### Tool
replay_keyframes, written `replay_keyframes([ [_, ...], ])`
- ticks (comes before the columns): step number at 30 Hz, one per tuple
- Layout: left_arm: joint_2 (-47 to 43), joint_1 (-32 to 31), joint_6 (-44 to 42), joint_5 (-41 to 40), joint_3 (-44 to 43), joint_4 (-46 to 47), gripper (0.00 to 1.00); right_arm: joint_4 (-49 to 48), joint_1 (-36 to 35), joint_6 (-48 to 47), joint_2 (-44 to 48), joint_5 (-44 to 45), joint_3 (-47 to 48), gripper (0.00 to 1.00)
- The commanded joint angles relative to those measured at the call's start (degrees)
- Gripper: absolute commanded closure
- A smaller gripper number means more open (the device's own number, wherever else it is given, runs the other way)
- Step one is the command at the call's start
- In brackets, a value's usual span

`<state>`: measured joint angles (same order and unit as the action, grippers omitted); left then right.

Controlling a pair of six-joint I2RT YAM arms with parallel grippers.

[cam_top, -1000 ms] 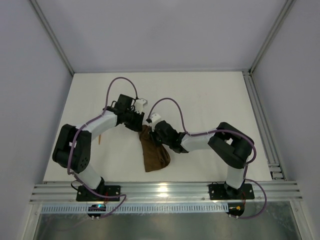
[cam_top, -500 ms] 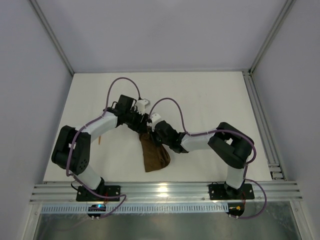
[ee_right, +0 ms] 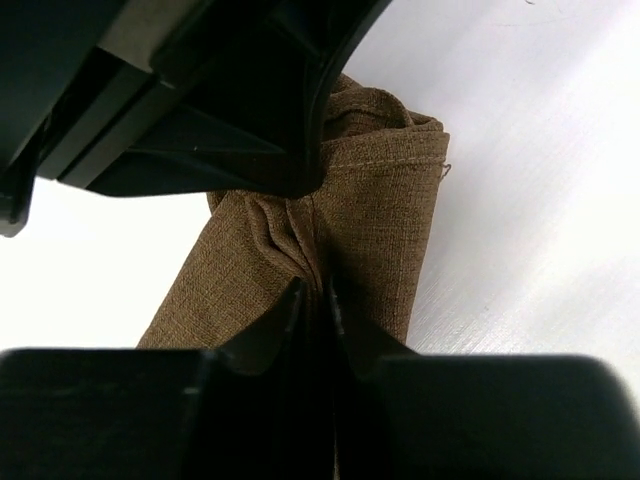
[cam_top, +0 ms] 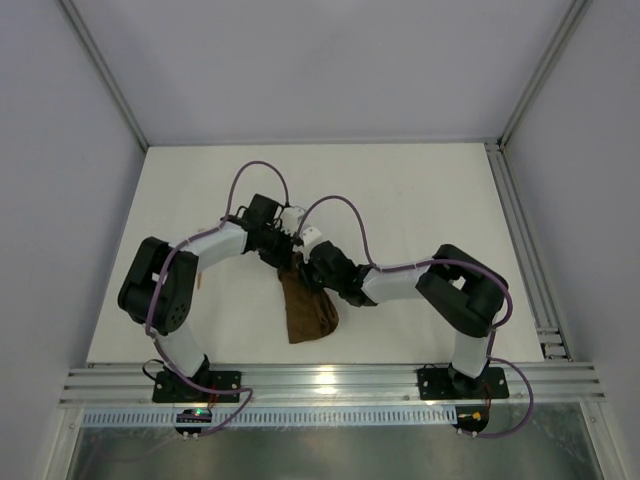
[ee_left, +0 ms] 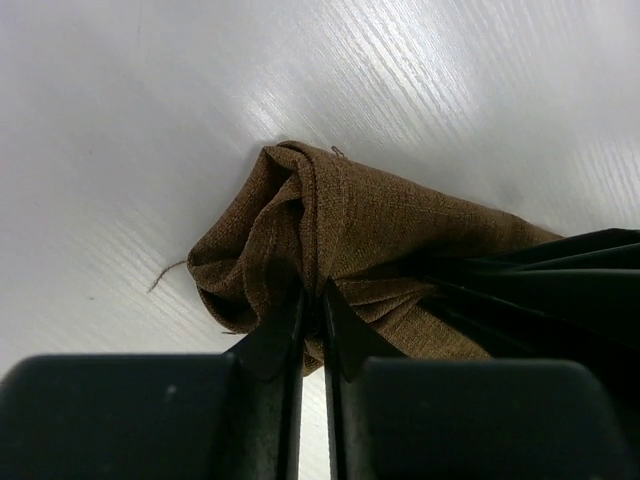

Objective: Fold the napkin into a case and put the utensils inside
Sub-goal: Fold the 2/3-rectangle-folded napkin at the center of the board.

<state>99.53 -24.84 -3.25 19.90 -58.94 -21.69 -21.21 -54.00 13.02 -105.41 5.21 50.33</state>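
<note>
The dark brown napkin (cam_top: 306, 306) lies as a narrow oblong folded strip on the white table, its far end bunched between both grippers. My left gripper (cam_top: 287, 257) is shut on a fold at that bunched end (ee_left: 312, 300), the napkin (ee_left: 380, 220) rumpled just beyond its tips. Right beside it, my right gripper (cam_top: 305, 270) is shut on a pleat of the napkin (ee_right: 380, 220), with the cloth pinched at its tips (ee_right: 322, 290). A thin orange-tan sliver (cam_top: 200, 281) by the left arm looks like one of the utensils. The rest of the utensils are hidden.
The two arms meet over the table's middle, purple cables looping above them. The left gripper's black body (ee_right: 220, 100) fills the top of the right wrist view. The right gripper (ee_left: 560, 280) crowds the left wrist view. An aluminium rail (cam_top: 320, 380) runs along the near edge.
The left gripper has shifted right toward the right gripper and closed onto the napkin's far end, its elbow swinging inward. The right arm and the napkin's near part have stayed put.
</note>
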Motion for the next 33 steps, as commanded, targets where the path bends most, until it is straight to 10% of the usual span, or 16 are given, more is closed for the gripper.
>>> replay_keyframes([
  [1, 0.5, 0.14, -0.01, -2.5, -1.45, 0.6, 0.94, 0.3, 0.12, -2.29, 1.77, 0.15, -1.63, 0.79],
  [7, -1.18, 0.14, -0.44, -1.97, -0.74, 0.69, 1.0, -1.28, 0.12, -11.5, 8.8, -2.84, -3.57, 0.48],
  [24, -2.05, 0.14, -1.59, 0.75, -1.44, -0.63, 0.98, -23.69, 0.03, -28.57, 5.56, -13.21, -9.72, 0.61],
  [33, -1.53, 0.14, -2.03, 1.63, -1.8, -1.16, 0.98, -15.44, 0.03, -29.36, -1.29, -9.52, -2.43, 0.58],
])
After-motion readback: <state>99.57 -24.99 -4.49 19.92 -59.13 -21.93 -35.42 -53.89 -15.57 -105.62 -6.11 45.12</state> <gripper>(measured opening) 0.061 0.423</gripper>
